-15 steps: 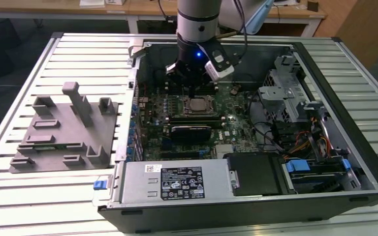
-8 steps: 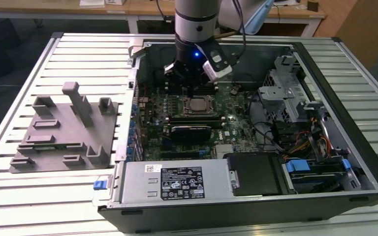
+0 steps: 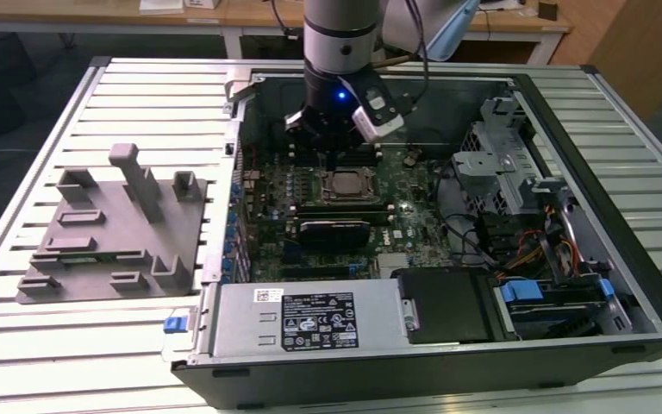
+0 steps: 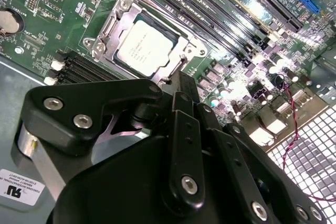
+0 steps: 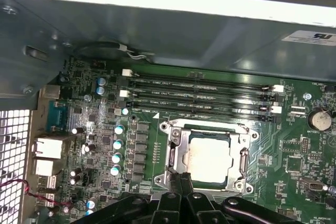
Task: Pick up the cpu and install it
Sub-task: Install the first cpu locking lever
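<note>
The exterior view shows the open computer case [image 3: 607, 172] on the slatted desk [image 3: 32, 345] beside a grey plastic fixture [image 3: 113, 233]. In both wrist views the cpu [image 4: 147, 46] [image 5: 209, 160] sits in the motherboard socket [image 5: 176, 153]. The gripper [image 5: 181, 184], pressed together and holding nothing, hangs just beside it.

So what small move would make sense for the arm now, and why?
Probably a short, straight lift away from the board. In the first wrist view the cpu already lies flat inside the socket frame, and the gripper hangs just at the frame's edge. With the memory slots close by, rising looks safer than moving sideways.
</note>
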